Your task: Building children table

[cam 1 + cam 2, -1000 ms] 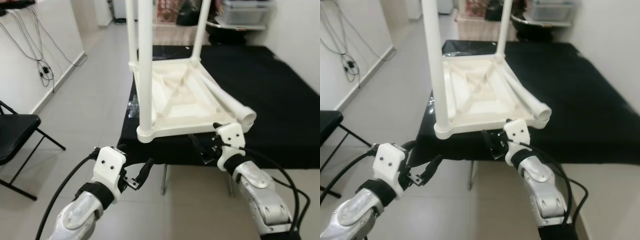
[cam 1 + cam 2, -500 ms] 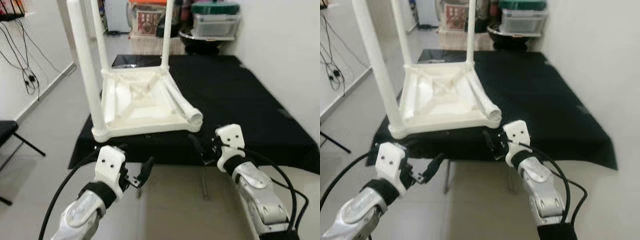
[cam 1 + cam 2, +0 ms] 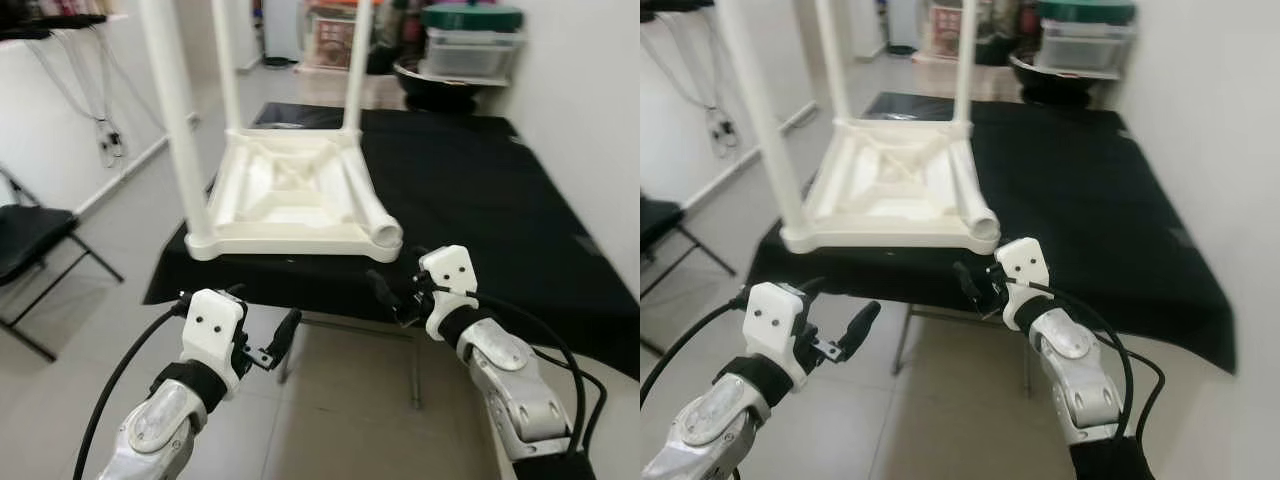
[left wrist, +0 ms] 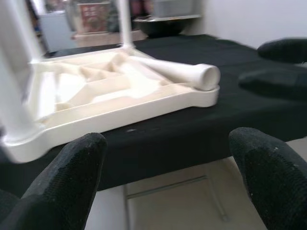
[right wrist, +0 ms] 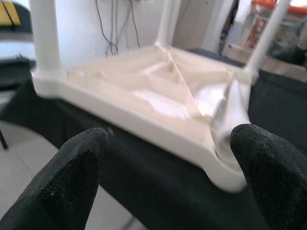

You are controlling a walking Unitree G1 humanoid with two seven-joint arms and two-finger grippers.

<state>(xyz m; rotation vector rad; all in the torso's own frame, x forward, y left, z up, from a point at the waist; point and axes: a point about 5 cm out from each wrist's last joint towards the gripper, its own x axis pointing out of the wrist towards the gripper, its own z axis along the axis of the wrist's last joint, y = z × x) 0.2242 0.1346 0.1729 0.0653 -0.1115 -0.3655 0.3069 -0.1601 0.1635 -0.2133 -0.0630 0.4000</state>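
Note:
A white children's table (image 3: pixel 290 200) lies upside down on a black-covered table (image 3: pixel 480 190). Three of its legs stand upright, the nearest one (image 3: pixel 170 110) at the front left corner. A loose white leg (image 3: pixel 372 215) lies across the underside, its end at the front right corner. My left gripper (image 3: pixel 262 335) hangs open in front of the near edge. My right gripper (image 3: pixel 392 295) is open too, just in front of the loose leg's end. In the wrist views the fingers (image 4: pixel 67 182) (image 5: pixel 72 167) frame the white underside (image 5: pixel 144 91).
A black folding chair (image 3: pixel 30 235) stands on the floor at the left. Cables (image 3: pixel 105 140) hang on the left wall. Storage bins (image 3: pixel 470 50) and a dark bowl sit behind the table. A white wall runs close along the right. Metal legs (image 3: pixel 415 370) show beneath the cloth.
The whole picture has shifted as the camera moved, so the table now sits further left and the chair is more fully in view. Both grippers keep the same open pose near the front edge.

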